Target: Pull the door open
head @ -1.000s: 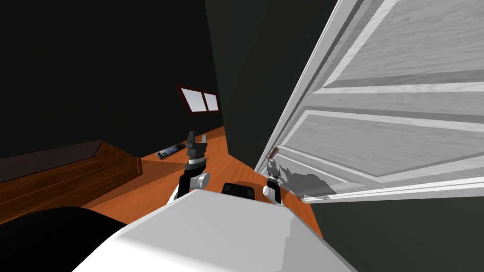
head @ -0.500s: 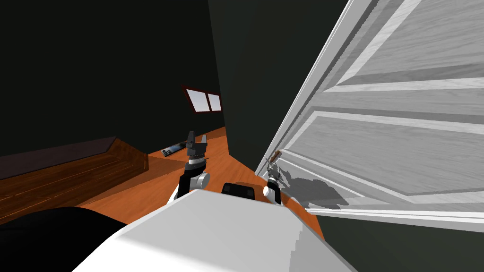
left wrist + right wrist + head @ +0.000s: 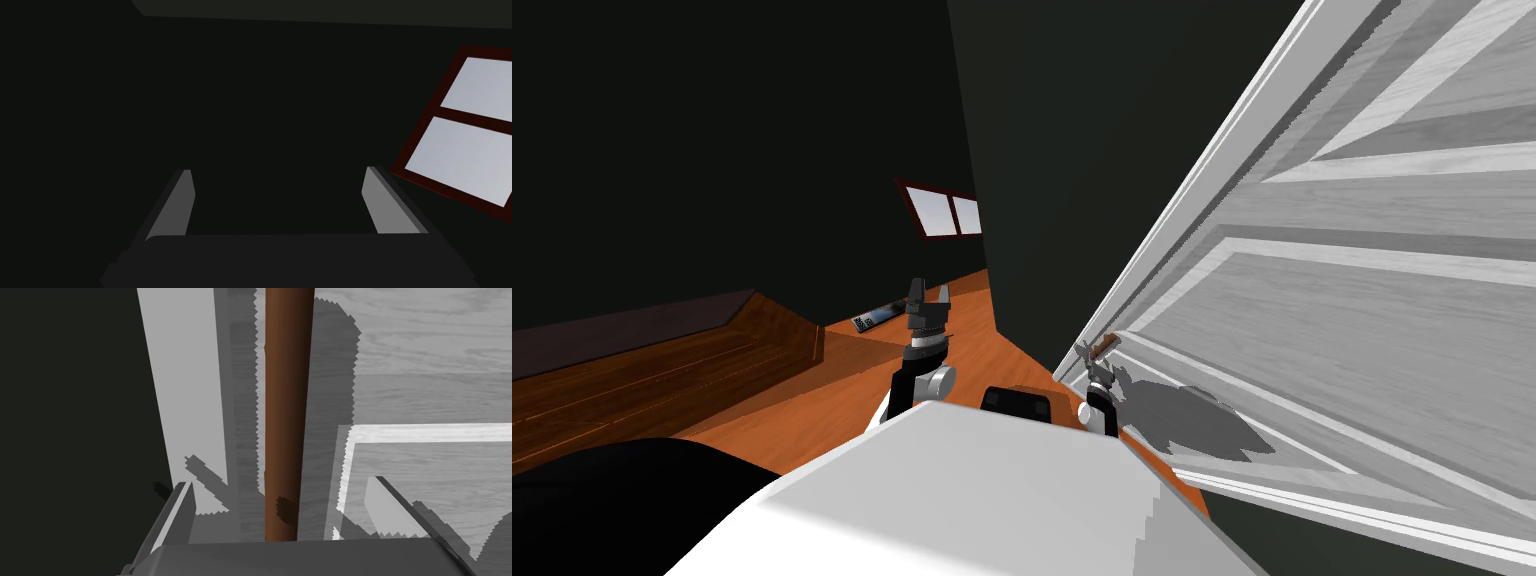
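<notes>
Right hand (image 3: 280,483) astride handle (image 3: 287,388), seemingly ungripped

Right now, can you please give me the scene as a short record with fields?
door: grey-white, panelled, on my right
handle: brown bar near the door's edge
right gripper: open, straddling the handle, not pressing it
left gripper: open, holding nothing, raised over the orange floor
how far the door is open: cannot tell

An orange wood floor (image 3: 967,345) carries a small flat dark object (image 3: 877,318) below the window (image 3: 942,212); a low brown platform (image 3: 662,365) stands farther from the window.
</notes>
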Robot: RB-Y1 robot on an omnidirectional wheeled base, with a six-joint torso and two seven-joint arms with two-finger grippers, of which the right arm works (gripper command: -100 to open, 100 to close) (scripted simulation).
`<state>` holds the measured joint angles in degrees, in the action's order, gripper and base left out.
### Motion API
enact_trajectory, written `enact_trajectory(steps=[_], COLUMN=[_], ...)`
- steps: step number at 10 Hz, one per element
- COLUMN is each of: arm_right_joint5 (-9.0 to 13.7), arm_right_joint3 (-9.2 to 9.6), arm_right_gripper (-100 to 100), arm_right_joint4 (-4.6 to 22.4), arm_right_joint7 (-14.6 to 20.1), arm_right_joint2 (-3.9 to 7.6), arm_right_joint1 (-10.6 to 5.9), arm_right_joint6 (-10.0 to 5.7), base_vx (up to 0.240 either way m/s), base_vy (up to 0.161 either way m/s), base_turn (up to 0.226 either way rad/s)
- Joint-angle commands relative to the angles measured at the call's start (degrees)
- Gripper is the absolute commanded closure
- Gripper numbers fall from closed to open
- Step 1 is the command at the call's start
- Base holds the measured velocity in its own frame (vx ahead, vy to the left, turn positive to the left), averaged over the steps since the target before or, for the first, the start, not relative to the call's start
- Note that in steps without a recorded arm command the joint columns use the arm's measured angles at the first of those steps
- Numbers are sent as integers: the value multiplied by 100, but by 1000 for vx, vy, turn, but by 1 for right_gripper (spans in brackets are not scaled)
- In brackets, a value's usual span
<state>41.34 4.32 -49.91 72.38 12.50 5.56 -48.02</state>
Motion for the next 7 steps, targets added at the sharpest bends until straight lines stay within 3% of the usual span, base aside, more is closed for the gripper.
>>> enact_trajectory(steps=[1,4,6,7], arm_right_joint5=[27,83,105,94], arm_right_joint3=[-5,-17,-22,-11], arm_right_gripper=[-100,-100,-100,-100], arm_right_joint4=[91,205,249,230], arm_right_joint7=[186,513,641,589], arm_right_joint2=[145,432,544,511], arm_right_joint1=[38,148,192,184], arm_right_joint6=[-60,-135,-164,-137], base_vx=[93,151,152,43], base_vy=[5,-19,-28,8], base_turn=[55,61,44,-21])
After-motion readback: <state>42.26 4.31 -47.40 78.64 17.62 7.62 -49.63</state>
